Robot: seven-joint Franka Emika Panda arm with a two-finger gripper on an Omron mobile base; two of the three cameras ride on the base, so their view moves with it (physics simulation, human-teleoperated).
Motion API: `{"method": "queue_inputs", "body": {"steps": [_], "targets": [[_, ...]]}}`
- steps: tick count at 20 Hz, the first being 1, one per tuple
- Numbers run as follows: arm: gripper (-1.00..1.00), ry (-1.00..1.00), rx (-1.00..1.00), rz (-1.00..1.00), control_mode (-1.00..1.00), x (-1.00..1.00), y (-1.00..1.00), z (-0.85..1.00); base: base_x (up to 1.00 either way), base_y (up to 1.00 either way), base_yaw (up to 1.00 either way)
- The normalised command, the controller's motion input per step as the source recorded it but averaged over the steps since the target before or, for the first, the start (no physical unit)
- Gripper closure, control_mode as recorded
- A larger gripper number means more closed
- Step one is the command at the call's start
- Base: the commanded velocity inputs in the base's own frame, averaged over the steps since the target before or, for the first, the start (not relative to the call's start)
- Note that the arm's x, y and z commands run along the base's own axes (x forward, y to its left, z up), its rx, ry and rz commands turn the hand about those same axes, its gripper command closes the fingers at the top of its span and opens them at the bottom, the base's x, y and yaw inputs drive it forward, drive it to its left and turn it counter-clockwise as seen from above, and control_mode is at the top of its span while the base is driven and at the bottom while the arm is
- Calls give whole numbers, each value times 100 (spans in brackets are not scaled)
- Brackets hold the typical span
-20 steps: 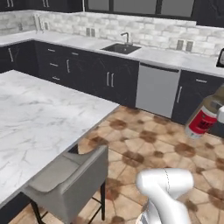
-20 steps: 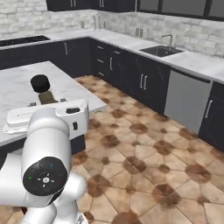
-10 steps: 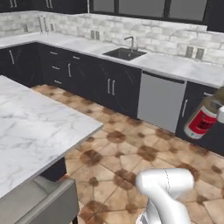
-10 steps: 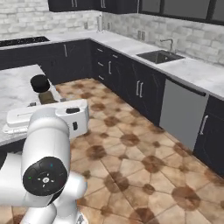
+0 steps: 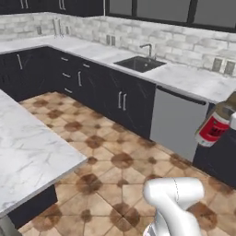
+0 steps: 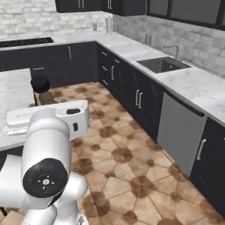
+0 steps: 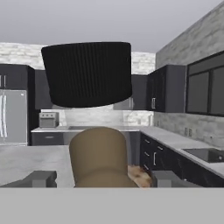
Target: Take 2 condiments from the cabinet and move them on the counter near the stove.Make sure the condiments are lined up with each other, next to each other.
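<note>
The amber bottle (image 5: 215, 124) seems clamped between the jaws above the floor (image 5: 115, 161), sink (image 5: 139, 63) counter (image 5: 193, 80) behind.

Brown patterned tile floor (image 5: 115, 161) runs past black base cabinets (image 5: 122, 99). A dark sink (image 5: 139, 63) sits under a grey brick backsplash (image 5: 184, 44).

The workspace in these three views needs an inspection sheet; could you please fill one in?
Surface: marble counter runs along the wall; an island top lies near the base.
Job's things: amber-brown bottle with black cap held off any surface; stove sits far on the counter.
Clutter: nothing seen.
Grippers: gripper shut on the bottle.
Cables: nothing seen.
Surroundings: sink with faucet, dishwasher, tiled floor.
</note>
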Motion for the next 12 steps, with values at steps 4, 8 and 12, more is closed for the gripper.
{"method": "queue_inputs", "body": {"steps": [4,8,12], "targets": [[100,0,0,0,100,0,0,0,100,-43,31],[100,0,0,0,100,0,0,0,100,-52,30],[100,0,0,0,100,0,0,0,100,-50,31]]}}
